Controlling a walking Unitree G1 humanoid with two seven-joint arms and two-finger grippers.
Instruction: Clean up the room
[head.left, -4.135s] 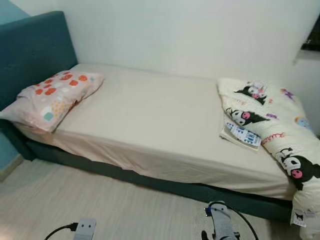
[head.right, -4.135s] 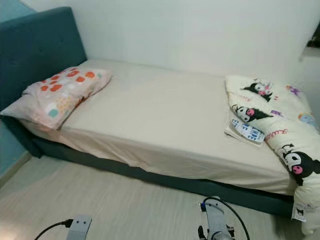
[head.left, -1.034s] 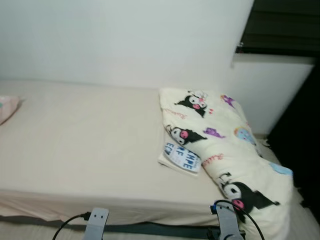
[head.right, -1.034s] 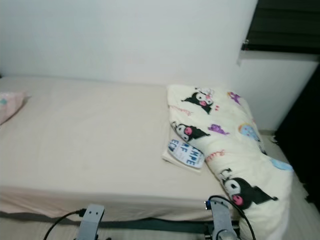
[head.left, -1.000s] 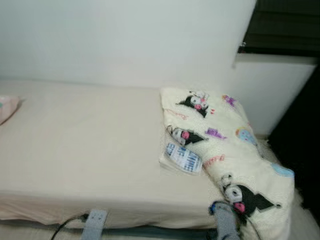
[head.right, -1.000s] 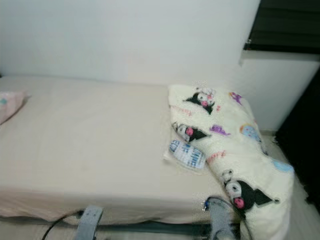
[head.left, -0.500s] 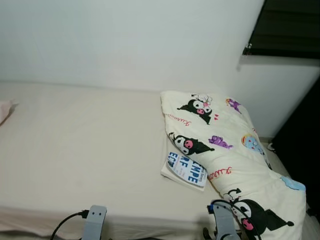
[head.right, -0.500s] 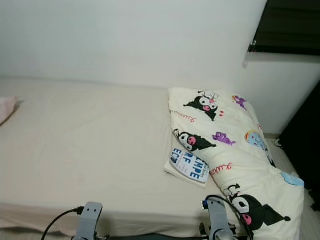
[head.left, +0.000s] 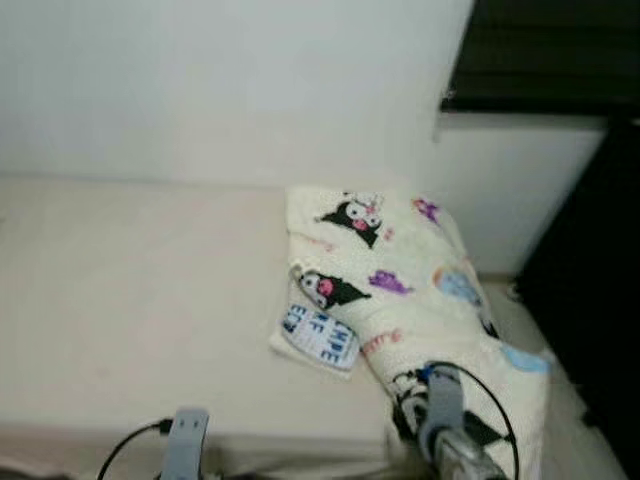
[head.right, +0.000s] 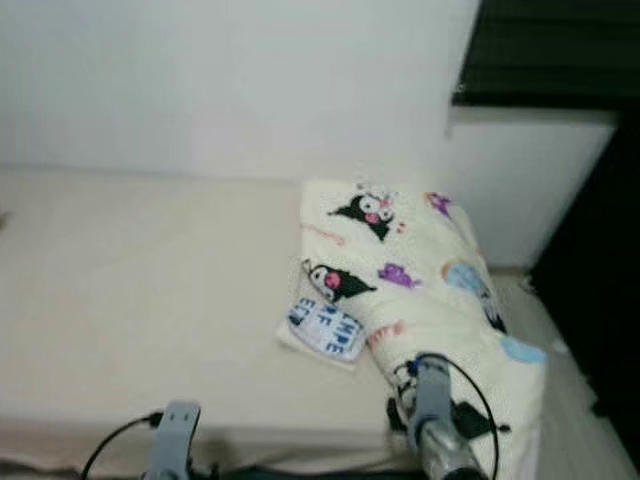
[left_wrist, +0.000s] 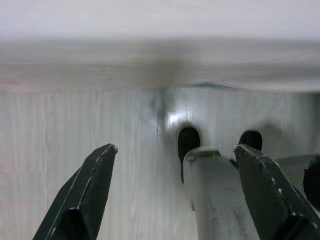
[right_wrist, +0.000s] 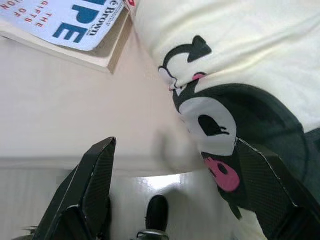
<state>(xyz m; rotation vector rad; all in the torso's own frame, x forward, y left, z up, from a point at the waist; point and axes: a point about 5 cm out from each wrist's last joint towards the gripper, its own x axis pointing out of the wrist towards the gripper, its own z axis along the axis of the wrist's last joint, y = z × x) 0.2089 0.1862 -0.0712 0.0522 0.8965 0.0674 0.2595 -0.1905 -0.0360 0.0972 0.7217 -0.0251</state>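
Bed with a cartoon-print blanket bunched at its right end, partly over a book, the right gripper (fingers spread) above the blanket's edge, the left gripper open over the floor.

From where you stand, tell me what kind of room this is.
Most likely a bedroom: a bed with a cream sheet against the wall, a cartoon-print blanket bunched at one end, and a book lying beside it.
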